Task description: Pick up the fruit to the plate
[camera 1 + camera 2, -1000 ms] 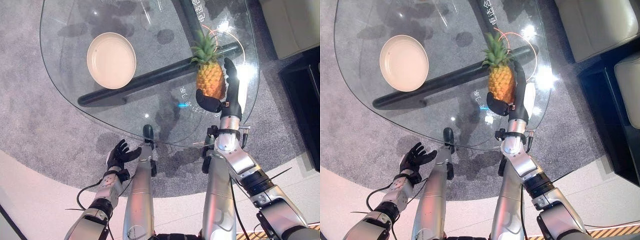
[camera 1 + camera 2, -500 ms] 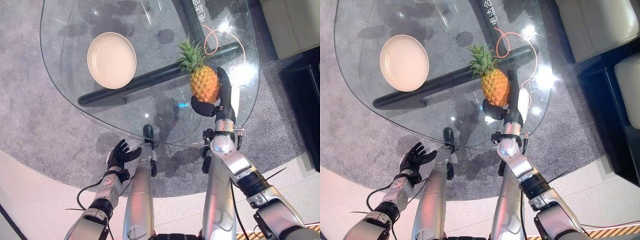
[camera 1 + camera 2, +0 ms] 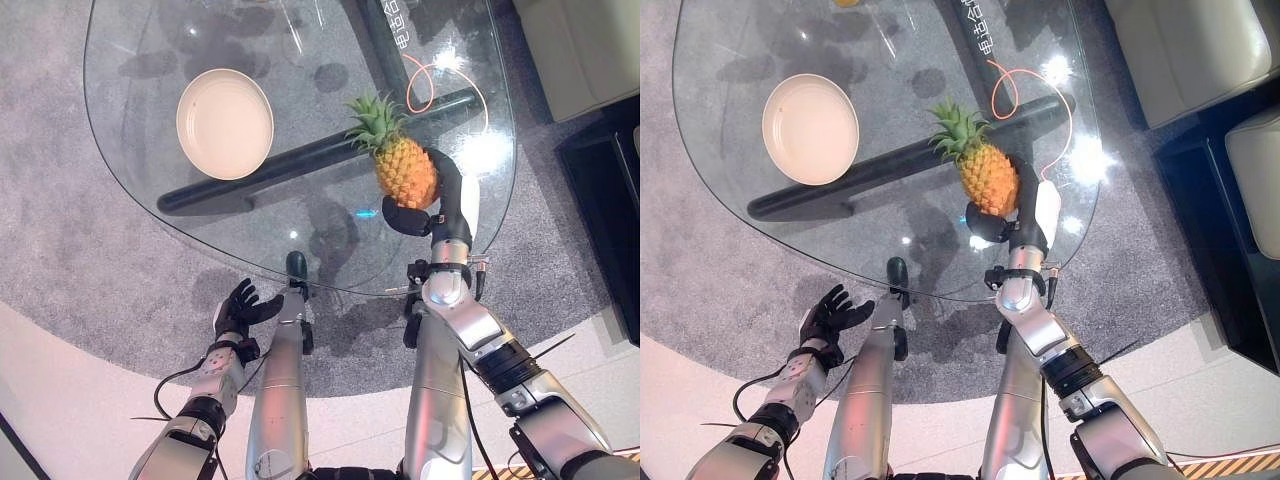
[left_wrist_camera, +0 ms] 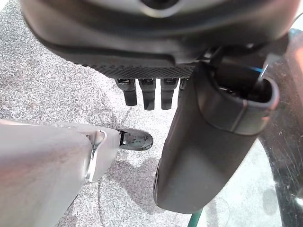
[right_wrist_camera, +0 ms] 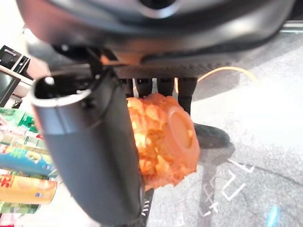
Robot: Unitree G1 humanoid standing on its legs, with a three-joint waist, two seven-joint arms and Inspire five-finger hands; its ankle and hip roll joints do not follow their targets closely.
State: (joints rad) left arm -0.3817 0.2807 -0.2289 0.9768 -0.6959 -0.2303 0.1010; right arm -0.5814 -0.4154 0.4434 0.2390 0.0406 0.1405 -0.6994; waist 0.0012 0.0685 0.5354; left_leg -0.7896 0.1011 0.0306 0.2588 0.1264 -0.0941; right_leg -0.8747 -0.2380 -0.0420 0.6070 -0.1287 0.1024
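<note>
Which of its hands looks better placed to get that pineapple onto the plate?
The right hand: it already grips the pineapple above the glass table, so it likely just carries it left to the plate. The left hand hangs open below the table's edge.

My right hand (image 3: 1012, 222) is gripping the pineapple (image 3: 985, 172) above the glass surface (image 3: 760, 250), crown leaning toward the plate (image 3: 810, 128), which is sitting well off to the left. An orange cord (image 3: 1025, 85) is looping behind the fruit. My left hand (image 3: 830, 312) is hanging relaxed over the grey carpet (image 3: 700, 280).
</note>
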